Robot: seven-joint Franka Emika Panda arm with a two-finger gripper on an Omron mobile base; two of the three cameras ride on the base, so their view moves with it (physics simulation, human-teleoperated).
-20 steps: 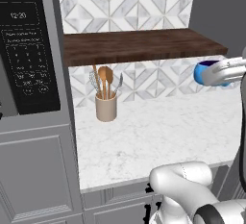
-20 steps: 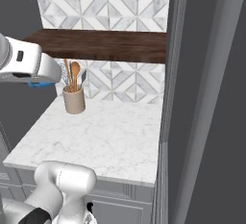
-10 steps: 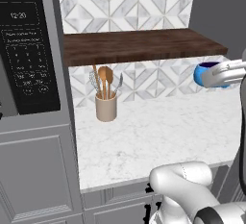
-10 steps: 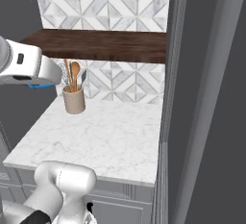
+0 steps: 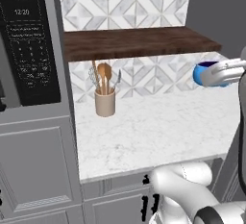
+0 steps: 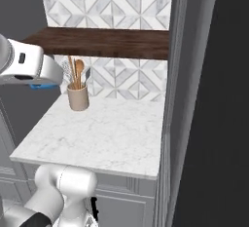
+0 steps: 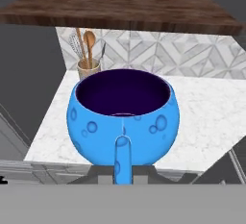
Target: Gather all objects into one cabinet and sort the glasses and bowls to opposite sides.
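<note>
A small bright blue cup [image 7: 125, 115], one of the glasses, hangs in the air with its dark inside up and its handle toward the camera. My gripper [image 5: 212, 75] is shut on it at the right end of the marble counter [image 5: 158, 127], just below the level of the dark wooden shelf [image 5: 139, 43]. The cup [image 5: 202, 73] pokes out of the white hand toward the left. From the other side the white hand hides most of the cup, and only a sliver of blue [image 6: 41, 86] shows beneath it. The bowls are out of view.
A tan crock with wooden spoons [image 5: 105, 103] stands at the back of the counter under the shelf, also seen as crock [image 6: 78, 97]. A black microwave [image 5: 29, 50] fills the left. A tall dark panel [image 6: 209, 99] bounds the counter on the right. Closed grey cabinet fronts [image 5: 38, 170] lie below.
The hand with the blue cup has sunk very slightly; the counter, shelf and crock have shifted a little in view as my base has started to move.
</note>
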